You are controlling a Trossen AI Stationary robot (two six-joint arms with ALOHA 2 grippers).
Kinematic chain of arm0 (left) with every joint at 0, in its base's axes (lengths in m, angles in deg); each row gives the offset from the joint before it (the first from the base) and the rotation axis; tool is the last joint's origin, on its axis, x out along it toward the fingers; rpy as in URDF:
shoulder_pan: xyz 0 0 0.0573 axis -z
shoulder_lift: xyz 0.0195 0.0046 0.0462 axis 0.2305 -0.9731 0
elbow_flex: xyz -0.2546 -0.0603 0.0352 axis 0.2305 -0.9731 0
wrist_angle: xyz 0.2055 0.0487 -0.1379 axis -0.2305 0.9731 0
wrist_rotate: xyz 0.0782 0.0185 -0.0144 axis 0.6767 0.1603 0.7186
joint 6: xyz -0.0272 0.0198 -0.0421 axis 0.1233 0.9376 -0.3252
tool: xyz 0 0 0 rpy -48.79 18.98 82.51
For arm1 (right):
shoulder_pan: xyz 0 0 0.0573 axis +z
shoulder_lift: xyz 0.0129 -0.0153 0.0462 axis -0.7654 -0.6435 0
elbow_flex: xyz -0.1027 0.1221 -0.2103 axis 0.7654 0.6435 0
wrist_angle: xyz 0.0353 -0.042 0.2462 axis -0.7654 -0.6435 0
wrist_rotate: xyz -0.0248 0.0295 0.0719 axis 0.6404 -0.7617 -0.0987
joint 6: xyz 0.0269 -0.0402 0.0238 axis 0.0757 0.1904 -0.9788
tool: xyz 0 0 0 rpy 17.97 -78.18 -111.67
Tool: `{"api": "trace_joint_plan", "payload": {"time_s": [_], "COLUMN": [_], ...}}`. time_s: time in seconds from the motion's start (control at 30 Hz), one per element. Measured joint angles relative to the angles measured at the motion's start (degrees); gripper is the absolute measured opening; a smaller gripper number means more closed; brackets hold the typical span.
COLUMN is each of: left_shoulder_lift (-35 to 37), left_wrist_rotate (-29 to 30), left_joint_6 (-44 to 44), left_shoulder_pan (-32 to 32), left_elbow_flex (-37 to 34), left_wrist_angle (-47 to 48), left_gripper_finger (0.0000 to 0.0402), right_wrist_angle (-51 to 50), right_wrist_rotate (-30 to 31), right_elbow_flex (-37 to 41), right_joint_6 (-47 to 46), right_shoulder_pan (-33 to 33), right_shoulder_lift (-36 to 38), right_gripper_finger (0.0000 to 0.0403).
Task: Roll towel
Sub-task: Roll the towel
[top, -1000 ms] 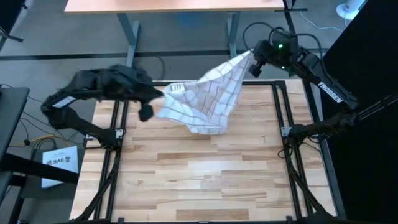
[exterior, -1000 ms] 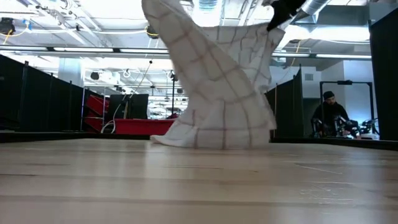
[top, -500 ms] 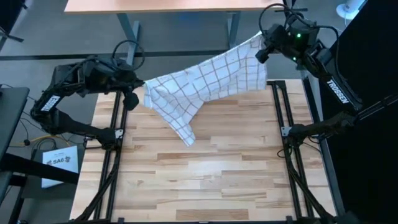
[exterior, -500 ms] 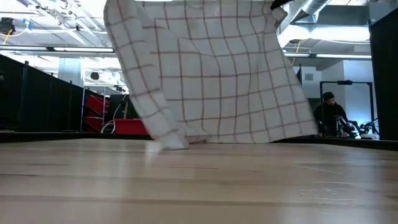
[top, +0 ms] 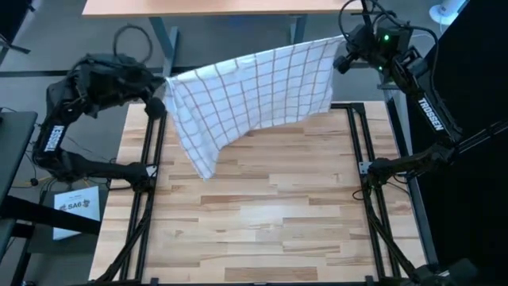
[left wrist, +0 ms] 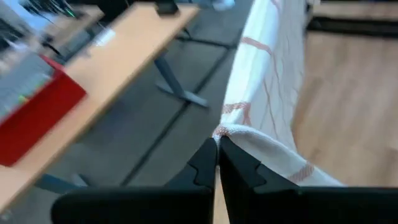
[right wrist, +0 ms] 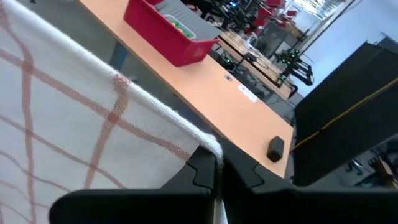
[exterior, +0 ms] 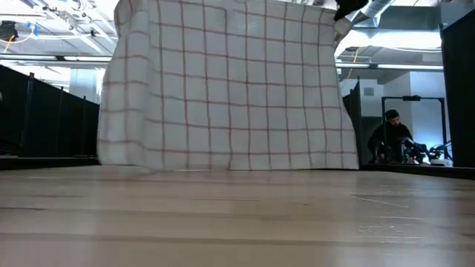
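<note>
The white towel (top: 254, 91) with a grid of reddish-brown lines hangs spread between my two grippers above the table's far edge. My left gripper (top: 161, 83) is shut on its left top corner, and my right gripper (top: 341, 49) is shut on its right top corner. In the low view the towel (exterior: 230, 81) hangs as a flat sheet, and its lower edge (exterior: 223, 166) is at about table height. In the high view the lower left corner (top: 205, 171) hangs lowest, over the table. My left gripper pinches the towel's top left corner (left wrist: 225, 132) between its two fingers, right at the hemmed edge. The towel hangs below and stretches away toward the other arm. My right gripper pinches the top right corner (right wrist: 211, 147) between its two fingers at the hem. The top edge (top: 254, 56) runs nearly taut between the two holds.
The wooden table (top: 262, 214) lies bare in front of the towel, framed by black rails (top: 147, 199). A long desk (top: 214, 6) stands beyond the far edge, with a red bin (right wrist: 168, 34) on it. A person (exterior: 390, 137) sits far behind in the room.
Both grippers have moved apart, the left toward the table's left edge and the right toward the far right, and up. The towel, hanging bunched between the grippers a second ago, has spread out into a flat hanging sheet.
</note>
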Motion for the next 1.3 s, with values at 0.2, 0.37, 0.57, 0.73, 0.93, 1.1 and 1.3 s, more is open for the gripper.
{"api": "trace_joint_plan", "payload": {"time_s": [0.2, 0.37, 0.57, 0.73, 0.93, 1.1, 1.3], "left_shoulder_lift": [0.5, 0.5, 0.5, 1.0, 1.2, -1.5, -5.8], "left_wrist_rotate": [0.2, -1.7, -2.3, -2.2, 0.8, 2.1, 2.3], "left_joint_6": [4.9, 3.9, 1.5, -3.6, -12.9, -21.7, -34.1], "left_shoulder_pan": [-2.3, -2.3, 1.7, 11.4, 23.5, 33.4, 44.3], "left_elbow_flex": [0.1, 0.5, -1.4, -5.0, -6.7, -8.3, -11.9], "left_wrist_angle": [-7.2, -2.1, 10.8, 12.1, 11.8, 12.0, 11.9], "left_gripper_finger": [0.0000, 0.0000, 0.0000, 0.0000, 0.0000, 0.0000, 0.0000], "right_wrist_angle": [1.2, -3.0, -14.5, -21.2, -22.4, -19.6, -10.5], "right_wrist_rotate": [0.1, 0.5, -1.0, -1.0, -0.9, -0.8, -2.3], "right_elbow_flex": [0.0, 0.0, 0.0, 0.0, 3.4, 12.6, 23.6], "right_joint_6": [0.9, 1.2, 0.9, -2.8, -8.3, -10.5, -11.0], "right_shoulder_pan": [-0.1, 2.4, 7.8, 14.3, 19.5, 19.6, 19.6], "right_shoulder_lift": [0.0, 0.8, 1.9, 4.9, 10.0, 12.2, 11.5], "right_gripper_finger": [0.0000, 0.0000, 0.0000, 0.0000, 0.0000, 0.0000, 0.0000]}}
